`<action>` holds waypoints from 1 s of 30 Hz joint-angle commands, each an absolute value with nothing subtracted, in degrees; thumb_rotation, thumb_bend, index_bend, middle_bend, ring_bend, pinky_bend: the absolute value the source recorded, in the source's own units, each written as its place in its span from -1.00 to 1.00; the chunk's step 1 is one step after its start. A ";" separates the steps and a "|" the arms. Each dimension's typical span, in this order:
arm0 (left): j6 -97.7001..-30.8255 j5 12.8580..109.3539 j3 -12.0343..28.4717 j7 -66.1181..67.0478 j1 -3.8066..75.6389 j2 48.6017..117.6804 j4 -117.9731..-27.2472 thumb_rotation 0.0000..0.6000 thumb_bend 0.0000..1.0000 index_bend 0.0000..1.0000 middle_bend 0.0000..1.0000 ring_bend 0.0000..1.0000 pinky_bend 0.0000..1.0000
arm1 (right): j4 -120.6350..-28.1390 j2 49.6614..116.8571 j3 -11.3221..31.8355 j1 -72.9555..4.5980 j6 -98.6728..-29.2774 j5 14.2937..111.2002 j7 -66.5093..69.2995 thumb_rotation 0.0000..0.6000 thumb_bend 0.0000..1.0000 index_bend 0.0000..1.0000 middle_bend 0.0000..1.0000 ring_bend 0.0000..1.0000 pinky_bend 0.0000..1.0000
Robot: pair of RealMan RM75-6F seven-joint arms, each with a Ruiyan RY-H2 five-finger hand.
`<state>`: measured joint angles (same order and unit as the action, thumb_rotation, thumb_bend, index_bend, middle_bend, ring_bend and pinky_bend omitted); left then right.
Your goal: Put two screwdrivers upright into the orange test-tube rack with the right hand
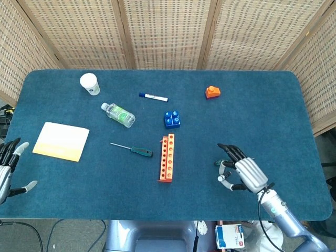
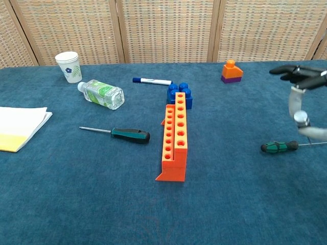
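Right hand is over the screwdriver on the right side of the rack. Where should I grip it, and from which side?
Grip the green-and-black handle, not the thin shaft, coming down from above. The screwdriver lies flat on the table, handle toward the orange rack, shaft running away to the right. The right hand hovers over it, fingers partly closed. The thick handle likely gives a steadier hold.

bright even overhead light, soft faint shadows, no glare, both views sharp
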<state>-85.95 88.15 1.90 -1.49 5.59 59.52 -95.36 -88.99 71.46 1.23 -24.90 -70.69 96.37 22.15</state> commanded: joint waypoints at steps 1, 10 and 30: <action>-86.33 88.17 1.97 -2.14 5.39 59.18 -95.55 1.00 -1.00 -1.00 -1.00 -1.00 -1.00 | -97.32 64.16 7.38 -30.44 -65.88 90.96 37.15 1.00 -0.26 0.19 -1.00 -1.00 -1.00; -86.60 88.83 1.75 -2.01 5.31 58.97 -95.87 1.00 -1.00 -1.00 -1.00 -1.00 -1.00 | -102.84 59.73 10.07 -36.20 -58.01 88.84 51.61 1.00 -0.23 0.19 -1.00 -1.00 -1.00; -86.16 88.99 1.57 -1.01 5.45 58.88 -96.58 1.00 -1.00 -1.00 -1.00 -1.00 -1.00 | -107.26 66.95 12.37 -42.05 -51.15 81.17 50.95 1.00 -0.20 0.19 -1.00 -1.00 -1.00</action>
